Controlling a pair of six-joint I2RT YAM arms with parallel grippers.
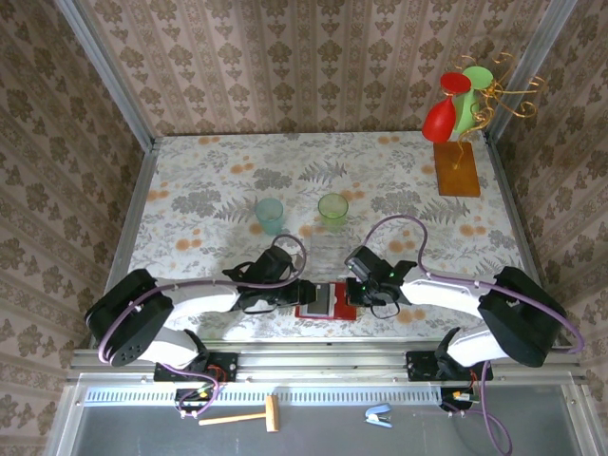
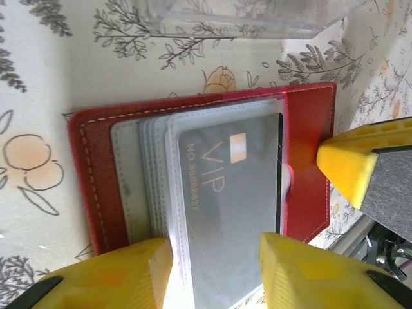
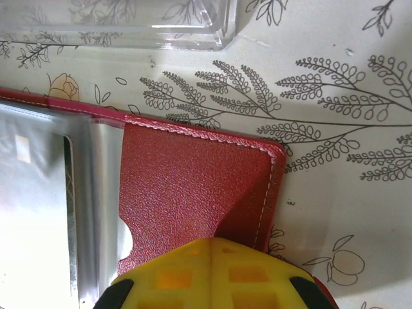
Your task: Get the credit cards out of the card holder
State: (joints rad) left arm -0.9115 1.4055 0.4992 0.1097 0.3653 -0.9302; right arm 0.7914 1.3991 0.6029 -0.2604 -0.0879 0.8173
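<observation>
Pressing card holder [image 3: 193, 180] flat: right gripper [image 3: 209, 251], fingers together.

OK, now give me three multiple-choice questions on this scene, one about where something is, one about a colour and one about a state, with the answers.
1. Where on the table is the card holder?
A. far left corner
B. near edge, between the left gripper and the right gripper
C. far right corner

2. What colour is the card in the topmost pocket?
A. blue
B. pink
C. grey

3. The card holder is:
A. open flat
B. folded shut
C. standing on edge

Answers: B, since the top view shows it between the two arms' tips. C, since the left wrist view shows a grey VIP card. A, since its clear pockets lie exposed.
</observation>
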